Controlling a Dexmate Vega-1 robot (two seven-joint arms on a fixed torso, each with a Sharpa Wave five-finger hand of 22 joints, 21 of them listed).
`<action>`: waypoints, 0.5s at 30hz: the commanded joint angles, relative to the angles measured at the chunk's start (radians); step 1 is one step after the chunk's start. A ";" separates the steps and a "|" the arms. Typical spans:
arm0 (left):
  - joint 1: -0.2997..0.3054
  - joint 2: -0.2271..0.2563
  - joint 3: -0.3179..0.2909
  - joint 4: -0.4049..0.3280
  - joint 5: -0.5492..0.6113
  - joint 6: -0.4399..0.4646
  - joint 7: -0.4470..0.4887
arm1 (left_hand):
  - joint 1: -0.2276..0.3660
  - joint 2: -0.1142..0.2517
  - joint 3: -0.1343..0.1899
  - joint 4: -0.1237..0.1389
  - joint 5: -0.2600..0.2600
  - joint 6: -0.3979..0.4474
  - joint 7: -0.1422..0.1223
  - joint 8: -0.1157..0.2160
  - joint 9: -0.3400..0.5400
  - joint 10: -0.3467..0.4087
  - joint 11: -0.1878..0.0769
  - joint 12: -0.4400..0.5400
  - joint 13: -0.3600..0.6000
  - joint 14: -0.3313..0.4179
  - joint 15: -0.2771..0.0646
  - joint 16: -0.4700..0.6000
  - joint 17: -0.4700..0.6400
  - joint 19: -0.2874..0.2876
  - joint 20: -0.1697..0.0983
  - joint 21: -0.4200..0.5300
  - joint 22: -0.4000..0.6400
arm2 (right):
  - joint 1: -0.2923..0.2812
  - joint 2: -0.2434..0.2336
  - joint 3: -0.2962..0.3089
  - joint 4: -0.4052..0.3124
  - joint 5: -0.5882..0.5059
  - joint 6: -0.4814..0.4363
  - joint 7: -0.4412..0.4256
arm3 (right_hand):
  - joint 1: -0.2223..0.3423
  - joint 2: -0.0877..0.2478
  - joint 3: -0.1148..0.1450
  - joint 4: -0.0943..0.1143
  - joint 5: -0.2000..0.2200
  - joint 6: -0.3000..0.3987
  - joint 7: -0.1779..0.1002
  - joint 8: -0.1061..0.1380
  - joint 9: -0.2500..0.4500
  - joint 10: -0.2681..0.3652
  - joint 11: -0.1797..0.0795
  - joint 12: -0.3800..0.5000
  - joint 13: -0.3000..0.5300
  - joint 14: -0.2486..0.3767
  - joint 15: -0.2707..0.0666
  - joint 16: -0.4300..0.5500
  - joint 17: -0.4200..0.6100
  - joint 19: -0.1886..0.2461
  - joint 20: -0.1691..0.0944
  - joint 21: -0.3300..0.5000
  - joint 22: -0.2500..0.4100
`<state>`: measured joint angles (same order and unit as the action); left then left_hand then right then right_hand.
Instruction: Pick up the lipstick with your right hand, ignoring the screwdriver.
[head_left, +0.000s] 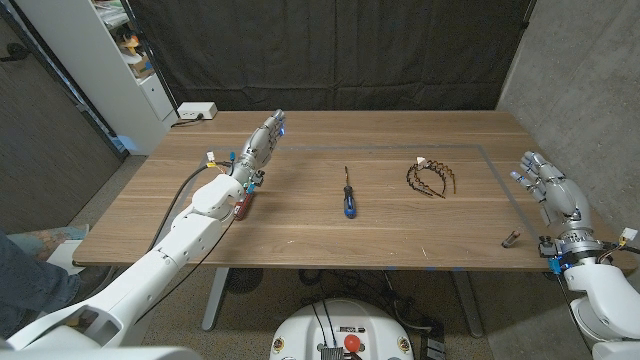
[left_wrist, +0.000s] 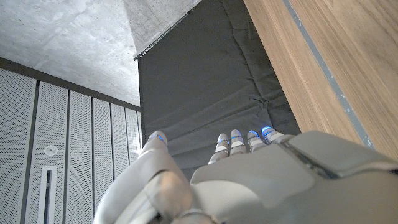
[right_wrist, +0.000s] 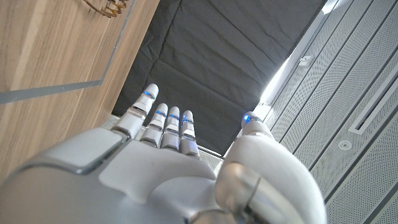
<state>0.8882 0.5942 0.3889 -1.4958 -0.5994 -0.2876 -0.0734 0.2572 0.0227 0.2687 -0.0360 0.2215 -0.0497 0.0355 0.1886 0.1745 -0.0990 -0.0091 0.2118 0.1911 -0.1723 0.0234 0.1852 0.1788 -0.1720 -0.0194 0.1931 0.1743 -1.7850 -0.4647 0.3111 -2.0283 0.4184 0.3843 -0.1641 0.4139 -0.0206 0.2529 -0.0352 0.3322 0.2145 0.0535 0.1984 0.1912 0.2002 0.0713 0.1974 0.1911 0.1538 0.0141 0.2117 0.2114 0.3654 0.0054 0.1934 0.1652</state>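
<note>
Over at the table's right edge, the right hand (head_left: 548, 186) stands with its fingers straight and apart, holding nothing. The lipstick (head_left: 510, 238), a small dark tube, lies on the wood just beside that hand's wrist, toward the near edge, untouched. Farther in, a dark hair band (head_left: 432, 177) rests right of centre, and the screwdriver (head_left: 347, 195) with a blue handle lies at mid-table. On the far left, the left hand (head_left: 260, 147) reaches out over the table (head_left: 300, 235), fingers extended and empty. A small dark-red object (head_left: 243, 206) lies beside the left forearm
</note>
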 joint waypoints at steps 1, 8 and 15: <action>-0.016 -0.002 0.005 0.005 0.003 0.009 0.001 | 0.004 0.005 -0.002 -0.006 0.000 -0.004 -0.004 -0.001 0.003 -0.010 0.000 -0.005 0.001 -0.006 -0.001 0.001 0.002 -0.045 0.006 0.003 0.006 | -0.012 0.017 0.007 -0.002 -0.029 0.008 -0.017 | 0.009 0.002 0.002 -0.004 -0.003 0.010 0.000 0.007 0.000 0.008 0.001 0.001 0.000 0.000 -0.003 0.000 0.003 -0.003 -0.002 -0.004 0.005; -0.023 -0.007 0.006 0.010 0.004 0.010 0.003 | 0.004 0.006 -0.002 -0.008 -0.001 -0.005 -0.003 -0.002 0.003 -0.010 0.000 -0.004 0.001 -0.006 -0.002 0.001 0.002 -0.045 0.007 0.003 0.006 | -0.016 0.024 0.013 -0.004 -0.038 0.001 -0.025 | 0.011 0.001 0.002 -0.006 -0.003 0.011 0.000 0.007 0.000 0.008 -0.001 0.001 0.000 0.000 -0.003 0.000 0.003 -0.003 -0.002 -0.004 0.005; -0.031 -0.014 0.012 0.019 0.009 0.009 0.001 | 0.005 0.006 -0.002 -0.009 -0.001 -0.002 -0.002 -0.001 0.003 -0.008 0.001 -0.003 0.001 -0.006 0.001 0.001 0.002 -0.045 0.007 0.003 0.006 | -0.024 0.036 0.020 -0.005 -0.046 0.005 -0.033 | 0.011 0.001 0.002 -0.007 -0.004 0.012 -0.001 0.007 0.000 0.009 0.000 0.001 0.000 0.000 -0.003 0.000 0.003 -0.004 -0.002 -0.004 0.005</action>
<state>0.8680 0.5886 0.3948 -1.4863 -0.5951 -0.2800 -0.0726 0.2572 0.0227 0.2646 -0.0400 0.2215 -0.0498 0.0355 0.1886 0.1745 -0.0990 -0.0090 0.2118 0.1911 -0.1723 0.0234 0.1852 0.1788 -0.1720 -0.0194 0.1931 0.1743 -1.7990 -0.4443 0.3220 -2.0315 0.3858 0.3896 -0.1860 0.4139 -0.0206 0.2530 -0.0350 0.3322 0.2145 0.0536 0.1984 0.1912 0.2001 0.0714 0.1974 0.1911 0.1538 0.0141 0.2117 0.2114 0.3654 0.0053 0.1934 0.1652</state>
